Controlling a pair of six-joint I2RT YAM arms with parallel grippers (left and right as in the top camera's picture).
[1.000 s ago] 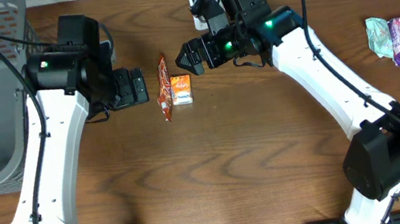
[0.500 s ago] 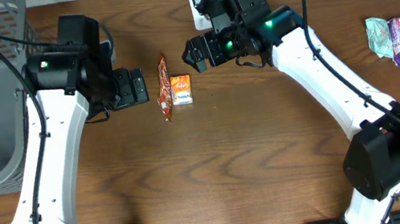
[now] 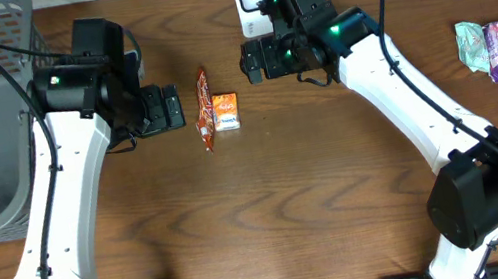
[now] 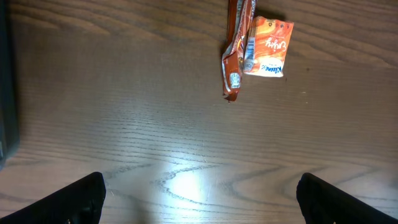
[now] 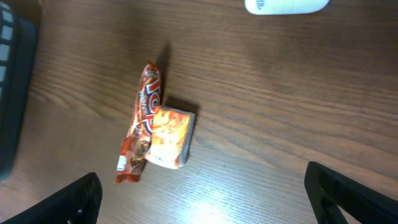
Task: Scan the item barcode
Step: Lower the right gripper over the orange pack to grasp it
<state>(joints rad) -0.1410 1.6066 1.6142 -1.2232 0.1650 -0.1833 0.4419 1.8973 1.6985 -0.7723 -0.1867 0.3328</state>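
Both sets of jaws are standing wide, gripping nothing: the left gripper (image 3: 166,108) is hovering centre-left, the right gripper (image 3: 250,61) upper centre. The orange packet (image 3: 226,111) is lying between them on the table, touching the brown wrapper (image 3: 205,109).

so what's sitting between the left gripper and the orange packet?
The long red-brown snack bar, lying against the orange packet on the side facing the left gripper; the rest is bare table. Overhead view shows it.
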